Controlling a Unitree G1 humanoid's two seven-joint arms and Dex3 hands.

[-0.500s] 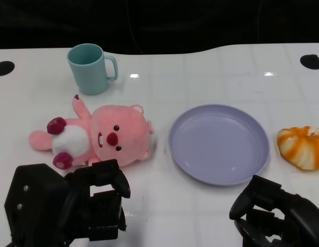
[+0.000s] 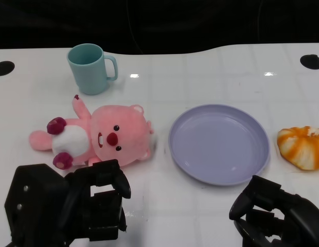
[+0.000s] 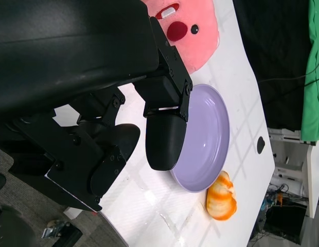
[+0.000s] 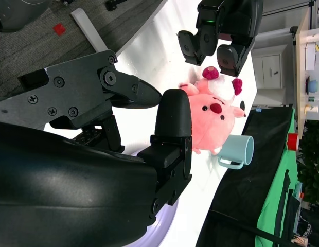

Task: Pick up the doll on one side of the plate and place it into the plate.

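— Two hands are low at the near edge; which one is closer to the soft pink plush doll (image 2: pixel 98 138)?

— The left hand (image 2: pixel 72 206). The doll lies on the white surface (image 2: pixel 211 72) just beyond its fingers, not touching them, with its long axis running across the hand's reach, the head toward the round lilac plate (image 2: pixel 218 143).

— Is this hand holding something?

— No, its fingers are apart and hold nothing. The right hand (image 2: pixel 275 216) is also without load, fingers loosely curled, near the plate's close rim and well apart from the doll.

— So the left hand should go?

— I judge yes: forward, then carry toward the plate.
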